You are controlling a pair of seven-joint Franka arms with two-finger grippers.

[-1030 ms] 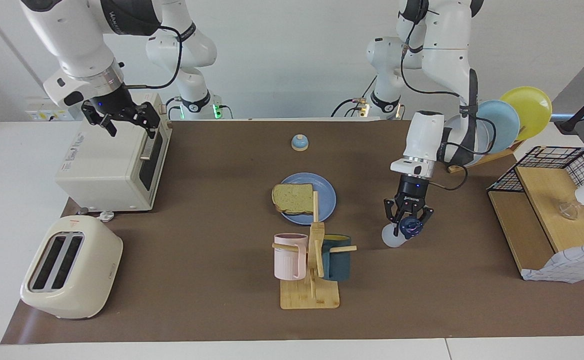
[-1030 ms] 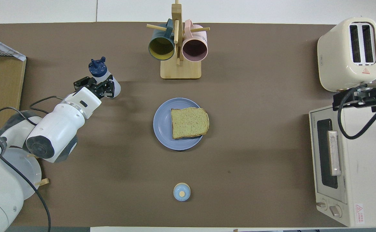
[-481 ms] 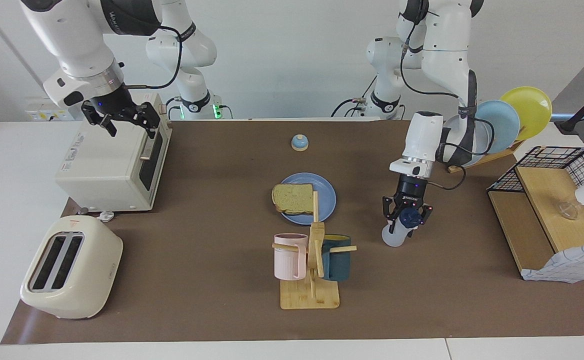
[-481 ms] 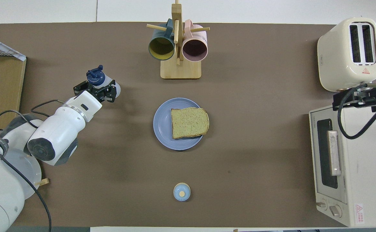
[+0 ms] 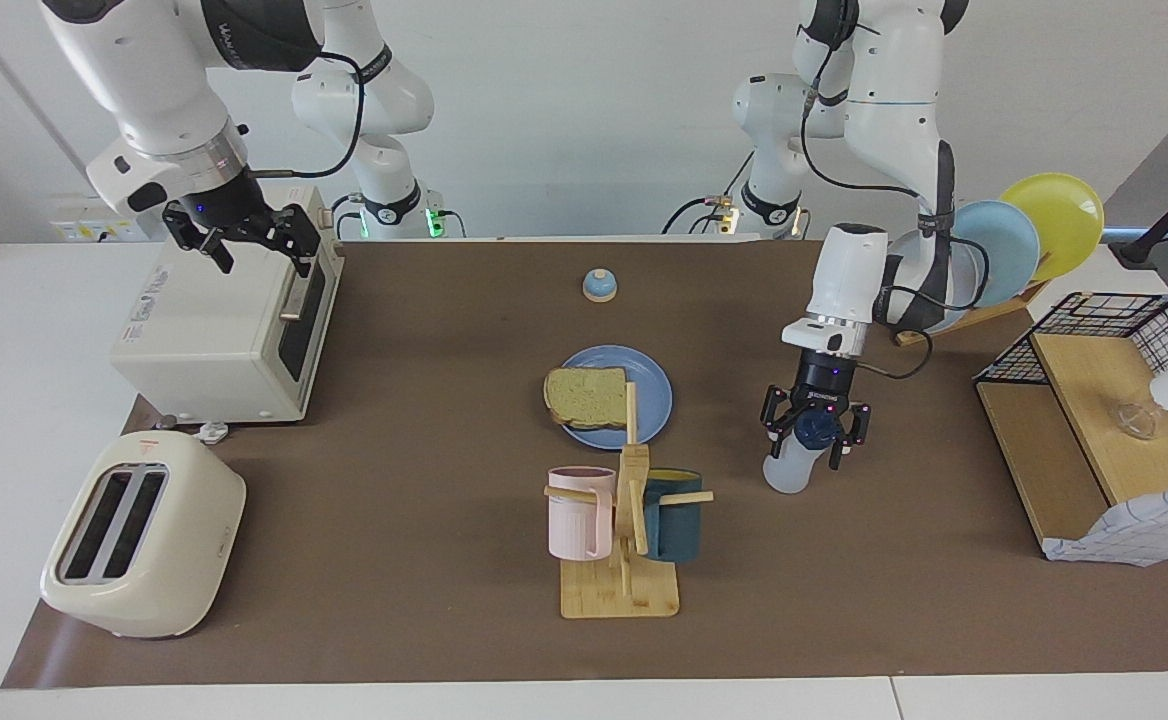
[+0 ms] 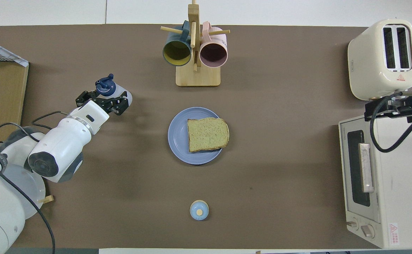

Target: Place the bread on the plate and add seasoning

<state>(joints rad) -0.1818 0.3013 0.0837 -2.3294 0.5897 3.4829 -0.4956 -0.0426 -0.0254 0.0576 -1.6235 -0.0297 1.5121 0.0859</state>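
The bread (image 5: 586, 396) lies flat on the blue plate (image 5: 650, 385) in the middle of the desk (image 5: 424, 420), a little off centre toward the right arm's end, so one edge of it hangs close to the plate's rim. That half of the job looks done.

The seasoning (image 5: 794, 464) stands upright on the desk toward the left arm's end, well apart from the plate and about level with the wooden mug rack (image 5: 624, 545) that carries a pink mug (image 5: 578, 512) and a teal one (image 5: 672, 515). The left end effector (image 5: 815, 432) sits at the bottle's side, below the dark cap, with its fingers spread wide to either side; from where I stand they do not seem to press on the bottle, which stands by itself. My guess is that the bottle has been set down out of the way so the plate stays clear.

The right end effector (image 5: 241, 232) hangs over the top of the toaster oven (image 5: 229, 325) at its own end of the desk, fingers wide and empty, simply waiting. It is parked far from the plate, which leaves the centre free for the left arm. A cream toaster (image 5: 144, 535) stands farther from the robots on that same side, and a small bell (image 5: 599, 286) sits near the robots.
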